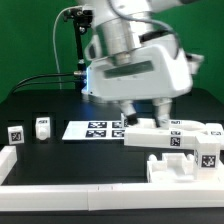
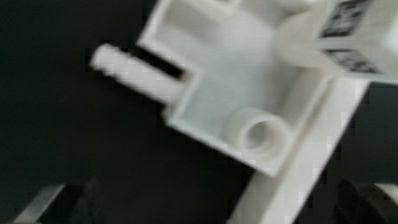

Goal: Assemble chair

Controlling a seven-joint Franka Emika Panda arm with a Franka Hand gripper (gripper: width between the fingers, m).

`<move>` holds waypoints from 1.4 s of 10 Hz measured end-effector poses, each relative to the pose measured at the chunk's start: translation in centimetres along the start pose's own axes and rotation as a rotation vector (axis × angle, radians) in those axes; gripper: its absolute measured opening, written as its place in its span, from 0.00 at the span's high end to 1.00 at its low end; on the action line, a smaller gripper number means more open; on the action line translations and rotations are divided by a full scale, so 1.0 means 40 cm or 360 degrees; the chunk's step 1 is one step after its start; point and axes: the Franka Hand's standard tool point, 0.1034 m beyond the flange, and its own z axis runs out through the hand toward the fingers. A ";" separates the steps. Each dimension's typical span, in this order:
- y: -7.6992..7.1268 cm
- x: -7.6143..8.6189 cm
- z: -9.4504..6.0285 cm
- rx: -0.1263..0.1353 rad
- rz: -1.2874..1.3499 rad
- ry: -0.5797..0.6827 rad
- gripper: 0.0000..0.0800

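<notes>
**Step in hand: approach for a grasp.** Nothing is carried, and no chair part here is clearly joined to another, so we judge the assembly to be at an early stage.

1. **Pincer** (image 1: 143,110): the jaws stand wide and hold nothing. It hangs above the counter (image 1: 40,105), just to the exterior view's right of the marker board (image 1: 95,128).
2. **Panel:** it lies flat on the counter, close beside the marker board. We cannot tell whether the two touch. The wrist view shows the notched part ahead of the pincer, with a peg (image 2: 125,66) projecting from one edge and a round socket (image 2: 263,132) near a corner.
3. **Other parts:** a tagged block (image 1: 207,152) and a notched part (image 1: 170,168) sit farther from the marker board on the panel's side. Two small pieces (image 1: 42,127) rest on the marker board's opposite side.

**Next move, as we judge it:**
- Turn the wrist, because the notched part lies skewed to the jaws.
- Descend with one finger on each side of a straight edge, clear of the peg and socket.
- Close only once both fingers are below the notched part's top face. An early close would push the notched part aside.
</notes>
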 end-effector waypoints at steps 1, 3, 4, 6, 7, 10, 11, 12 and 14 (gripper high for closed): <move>0.030 -0.004 0.001 -0.0055 -0.0069 0.0004 0.19; 0.034 -0.003 0.003 -0.0076 -0.0256 0.0012 0.19; 0.036 -0.001 0.003 -0.0079 -0.0370 0.0010 0.19; 0.071 0.013 0.017 -0.0106 -0.0575 -0.0008 0.19; 0.111 0.020 0.019 -0.0146 -0.0716 -0.0056 0.19; 0.225 0.054 -0.010 -0.0253 -0.1088 -0.0125 0.19; 0.229 0.045 -0.008 -0.0253 -0.1156 -0.0142 0.19; 0.228 0.049 -0.007 -0.0252 -0.1234 -0.0144 0.19; 0.245 0.051 0.001 -0.0256 -0.1428 -0.0176 0.19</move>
